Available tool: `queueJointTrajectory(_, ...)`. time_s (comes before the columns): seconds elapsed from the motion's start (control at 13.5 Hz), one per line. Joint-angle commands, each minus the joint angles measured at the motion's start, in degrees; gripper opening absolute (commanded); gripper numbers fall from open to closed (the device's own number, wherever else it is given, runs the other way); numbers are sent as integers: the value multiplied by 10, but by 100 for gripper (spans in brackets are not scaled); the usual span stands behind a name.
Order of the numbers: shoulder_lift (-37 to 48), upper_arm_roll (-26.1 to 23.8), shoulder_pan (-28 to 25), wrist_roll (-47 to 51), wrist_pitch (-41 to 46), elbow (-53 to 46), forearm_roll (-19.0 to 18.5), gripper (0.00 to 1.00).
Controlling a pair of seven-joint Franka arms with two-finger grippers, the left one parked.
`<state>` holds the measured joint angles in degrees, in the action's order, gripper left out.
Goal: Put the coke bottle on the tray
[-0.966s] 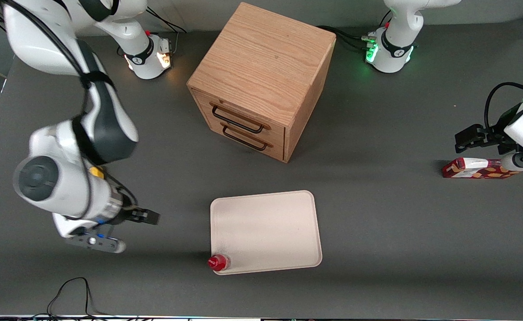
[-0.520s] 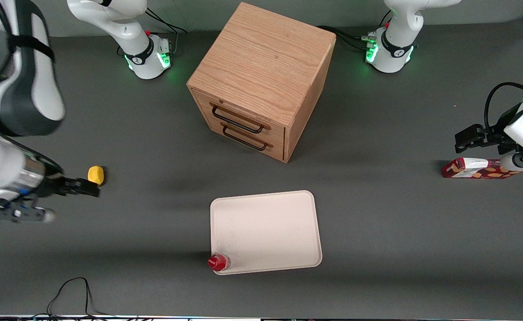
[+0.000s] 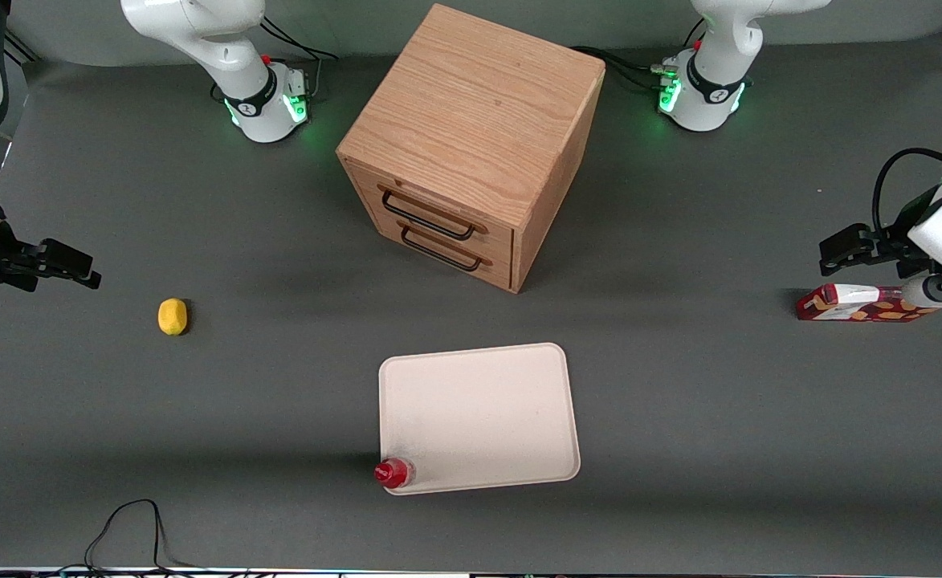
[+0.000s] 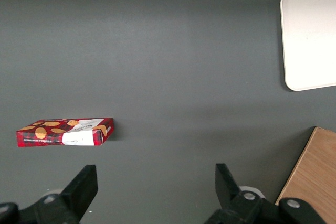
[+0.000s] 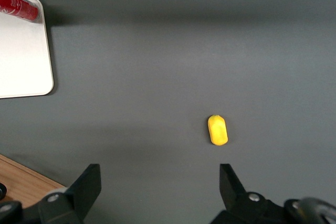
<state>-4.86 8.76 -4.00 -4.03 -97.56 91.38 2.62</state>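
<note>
Coke bottle (image 3: 393,474) upright on tray (image 3: 479,417) corner; pincer (image 3: 77,271), spread and empty, has withdrawn toward the working arm's end: placement apparently complete.

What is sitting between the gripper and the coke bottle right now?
Nothing visible. The open gripper hangs at the working arm's end of the table; the lemon lies close by, off the direct line. The coke bottle already stands on the tray, at its corner nearest the front camera.
</note>
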Motion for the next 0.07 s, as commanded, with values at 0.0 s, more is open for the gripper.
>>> queueJointTrajectory(0.0,-5,-2,7,-3,12,-16,-2,100)
